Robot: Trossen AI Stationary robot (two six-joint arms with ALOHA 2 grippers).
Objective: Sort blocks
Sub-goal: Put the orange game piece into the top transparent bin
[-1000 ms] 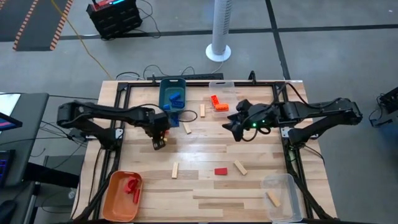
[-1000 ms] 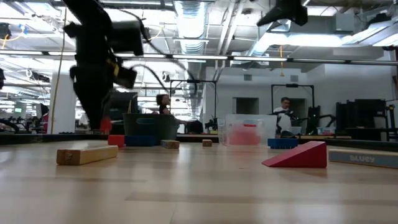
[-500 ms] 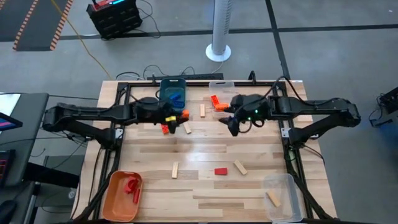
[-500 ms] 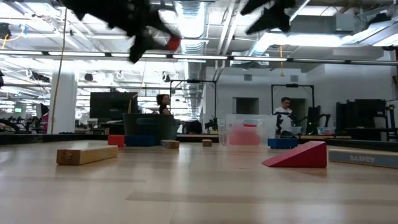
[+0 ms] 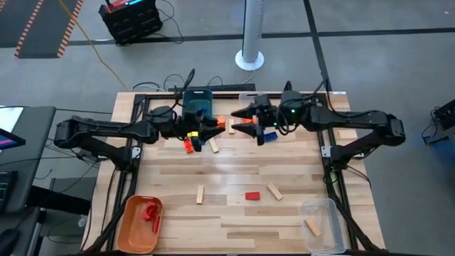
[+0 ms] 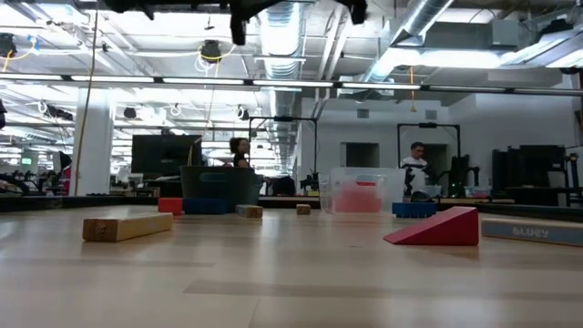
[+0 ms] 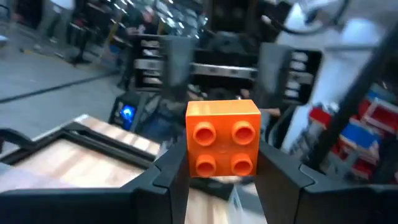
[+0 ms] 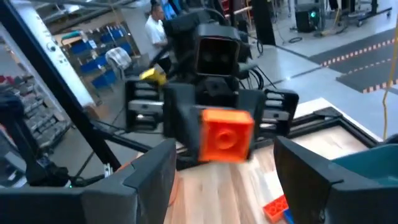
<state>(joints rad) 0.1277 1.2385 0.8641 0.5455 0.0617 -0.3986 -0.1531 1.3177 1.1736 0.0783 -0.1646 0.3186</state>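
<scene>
Left gripper (image 5: 213, 126) raised over the table's far middle, clamped on an orange block (image 7: 222, 138). Right gripper (image 5: 242, 121) faces it just beside, fingers spread, empty. Other blocks scattered on the table (image 5: 227, 220).

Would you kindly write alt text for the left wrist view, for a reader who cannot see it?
A square orange plastic brick with four studs sits clamped between the left gripper's dark jaws, held up above the light wooden table. Beyond it the room is a blur.
</scene>
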